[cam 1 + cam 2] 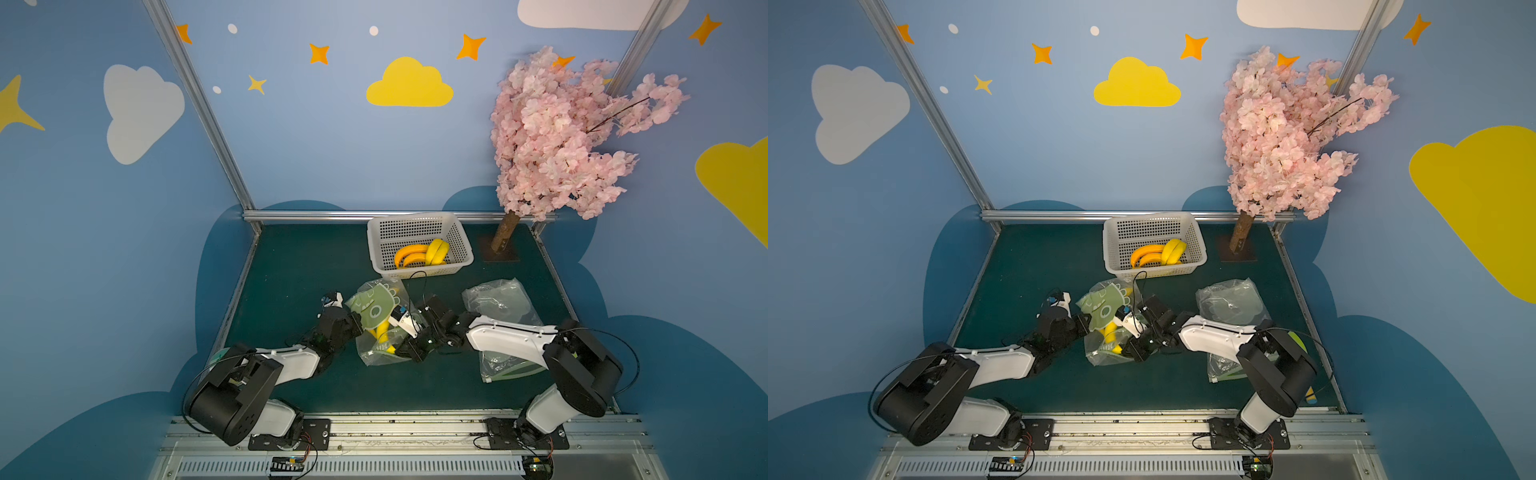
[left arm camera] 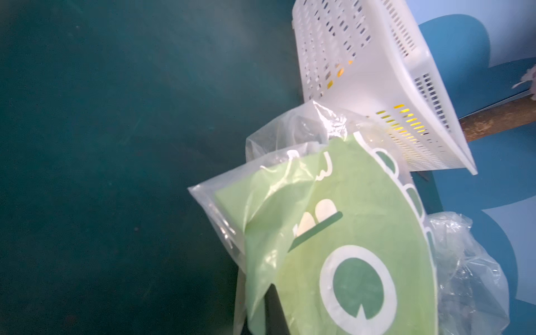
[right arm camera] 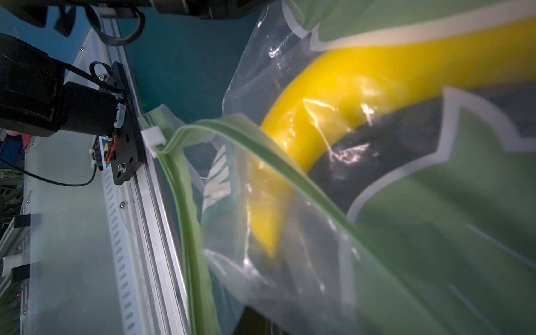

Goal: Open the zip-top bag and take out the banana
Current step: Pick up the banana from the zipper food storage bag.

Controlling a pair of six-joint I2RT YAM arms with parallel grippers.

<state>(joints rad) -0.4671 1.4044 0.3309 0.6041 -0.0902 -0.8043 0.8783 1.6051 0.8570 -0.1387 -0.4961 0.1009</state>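
Item: a clear plastic zip-top bag (image 1: 376,309) printed with a green cartoon dinosaur is lying mid-way across the dark green tabletop (image 1: 299,270), near the white perforated plastic basket (image 1: 415,218) that is holding loose yellow bananas (image 1: 419,253). Its green zip strip (image 3: 261,150) is standing parted, with the white slider (image 3: 153,139) at one end. The curved yellow banana (image 1: 382,330) is sitting inside the bag.

The left gripper (image 1: 358,322) is pinching the bag's left edge, fingers pressed together. The right gripper (image 1: 402,352), fingers likewise closed, is gripping its near right edge. Crumpled clear bags (image 1: 498,301) are lying apart to the right.
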